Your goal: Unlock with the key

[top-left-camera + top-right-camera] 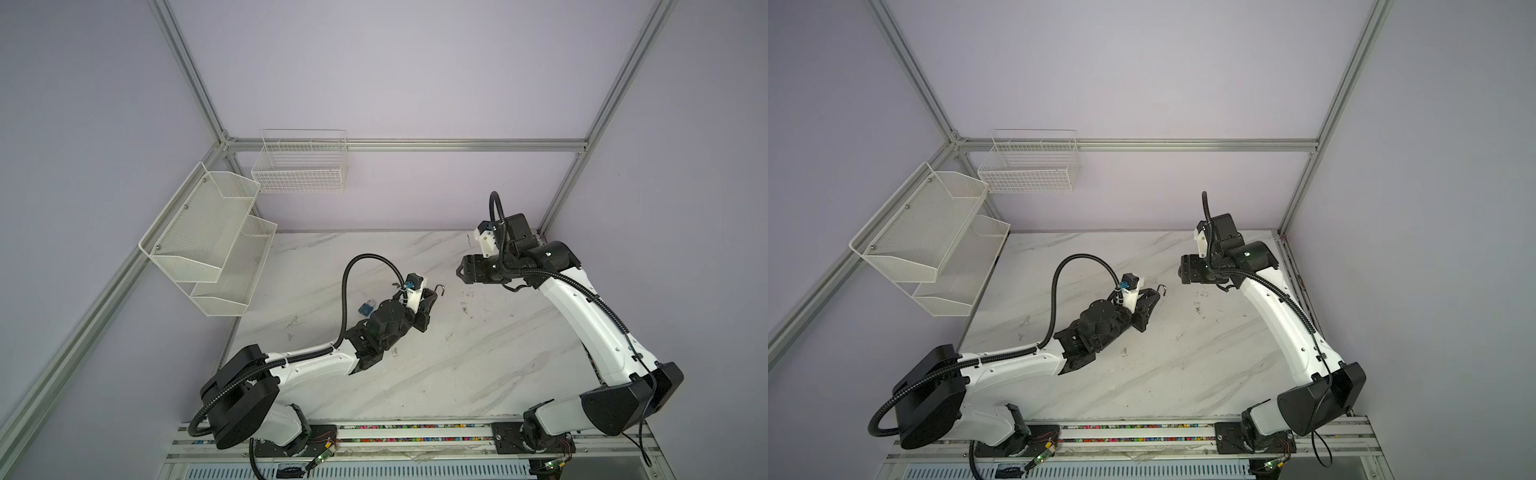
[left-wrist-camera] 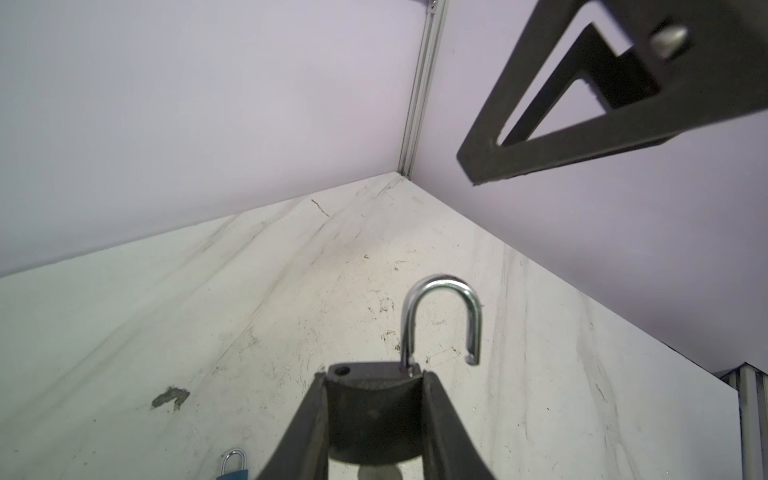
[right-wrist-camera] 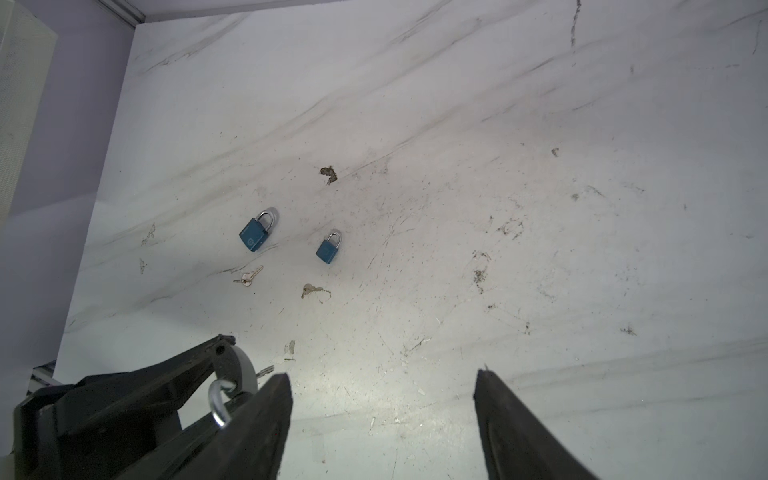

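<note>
Toward the middle of the table (image 1: 457, 365), we see the left gripper (image 1: 432, 297) clamped on the dark padlock (image 2: 370, 411). Its shackle (image 2: 442, 316) stands sprung, one leg clear of the body, so we judge this unlocking done. Just right of it and a little farther back, the right gripper (image 1: 460, 270) hangs empty with jaws apart, and we cannot tell whether a key sits in the held lock. A larger blue padlock (image 3: 254, 235) and a smaller blue padlock (image 3: 328, 249) lie shut on the table beside loose keys (image 3: 248, 277), perhaps left to do.
</note>
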Tool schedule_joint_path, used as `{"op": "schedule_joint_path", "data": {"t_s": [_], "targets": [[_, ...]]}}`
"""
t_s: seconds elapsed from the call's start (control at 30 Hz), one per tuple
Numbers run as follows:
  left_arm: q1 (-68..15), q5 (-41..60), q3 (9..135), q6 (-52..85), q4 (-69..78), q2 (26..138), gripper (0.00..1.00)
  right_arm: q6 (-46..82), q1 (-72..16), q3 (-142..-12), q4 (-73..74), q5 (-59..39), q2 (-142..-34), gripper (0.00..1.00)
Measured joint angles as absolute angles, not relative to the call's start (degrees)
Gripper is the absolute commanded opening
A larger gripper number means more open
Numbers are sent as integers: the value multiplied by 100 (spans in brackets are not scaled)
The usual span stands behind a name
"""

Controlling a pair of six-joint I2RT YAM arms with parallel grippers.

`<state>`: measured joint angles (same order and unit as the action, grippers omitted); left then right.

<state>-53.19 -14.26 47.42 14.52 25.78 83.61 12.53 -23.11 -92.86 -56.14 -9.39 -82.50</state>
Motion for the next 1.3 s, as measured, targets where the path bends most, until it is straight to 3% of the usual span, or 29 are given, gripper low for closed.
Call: {"op": "schedule_joint_path", "data": {"t_s": [0.23,0.57,0.97,1.3], "targets": [[-5378,-1750,5649,2842,1302,9185,0,1640,-2018,-8464,-4733,-915,-7874,77],[-5422,-1476,7395,4560,-753,11015,0,2281,-1278,-7116,-3481,-1168,-7629,78],[-5454,-1389,9144,5164,-2554,12492,0,2620,-701,-6477,-2749,-1581,-7454,77],[-5457,-1369,9699,5358,-3103,12781,1,2628,-666,-6333,-2613,-1662,-7452,77]]}}
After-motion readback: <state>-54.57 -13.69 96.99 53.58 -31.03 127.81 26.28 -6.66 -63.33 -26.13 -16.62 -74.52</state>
